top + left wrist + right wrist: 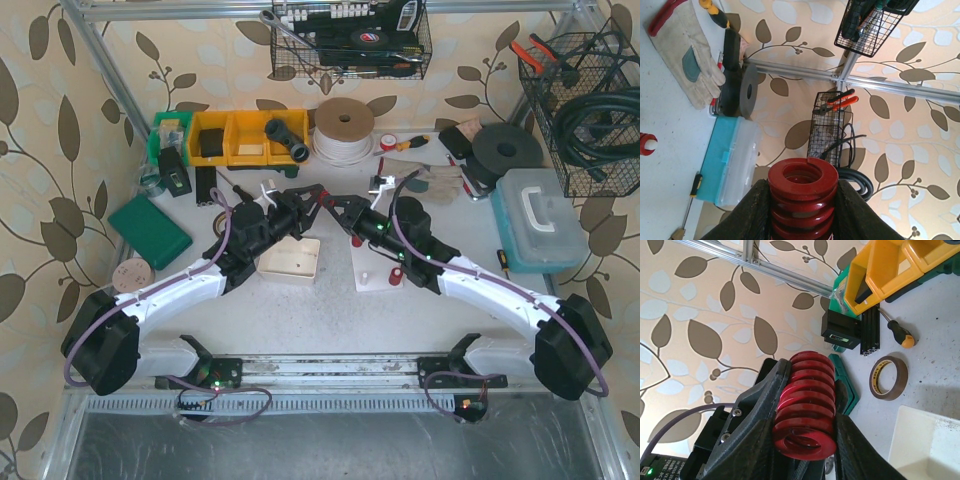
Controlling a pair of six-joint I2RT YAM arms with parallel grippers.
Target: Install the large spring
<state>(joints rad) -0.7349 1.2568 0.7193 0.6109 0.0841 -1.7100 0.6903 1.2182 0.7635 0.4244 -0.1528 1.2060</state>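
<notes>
MID-AIR HANDOVER: The large spring [802, 175], red and thick-coiled, hangs above the table [330, 320] just beyond the far right corner of the white open box [290, 262]. Both arms meet on it there. The left gripper [316, 194] is clenched on the coils, one dark finger along each side and the spring's far end standing free. The right gripper [807, 400] is pressed against the same coils, from opposite its partner, though how much of the load it bears cannot be told.

The step in hand looks like passing the spring from one arm to the other, with installation not yet begun. The next move would probably call for the left fingers to let go only once the right hold is firm. The spring would then go to the white plate [378, 268] immediately right of the box, the likely mounting spot, with its axis kept in line with whatever it seats on.

The pale, speckled table is crowded. Yellow bins [245, 137] sit behind the box, a green case [150, 232] to its left and a teal case [538, 222] well to its right. Wire baskets [350, 40] of tools hang from an aluminium frame above, against leaf-patterned walls [40, 150].
</notes>
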